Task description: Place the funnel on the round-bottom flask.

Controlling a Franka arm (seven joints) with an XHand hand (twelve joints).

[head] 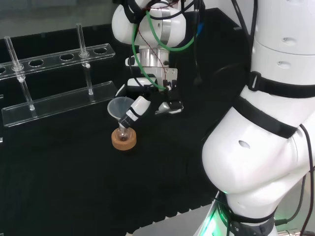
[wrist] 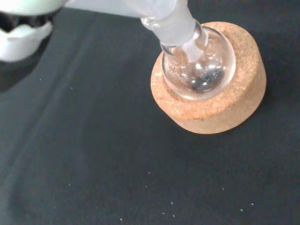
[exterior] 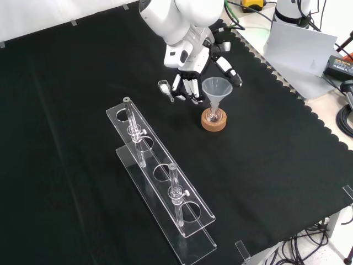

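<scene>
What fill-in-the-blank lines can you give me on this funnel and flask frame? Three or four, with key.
1. The round-bottom flask sits on a ring stand made of ____.
2. The funnel has its stem down in the flask's ____.
3. In the front view the clear tube rack holds ____ upright tubes.
4. The hand is ____ the funnel in the front view, above the cloth.

Missing words: cork; neck; two; beside
</scene>
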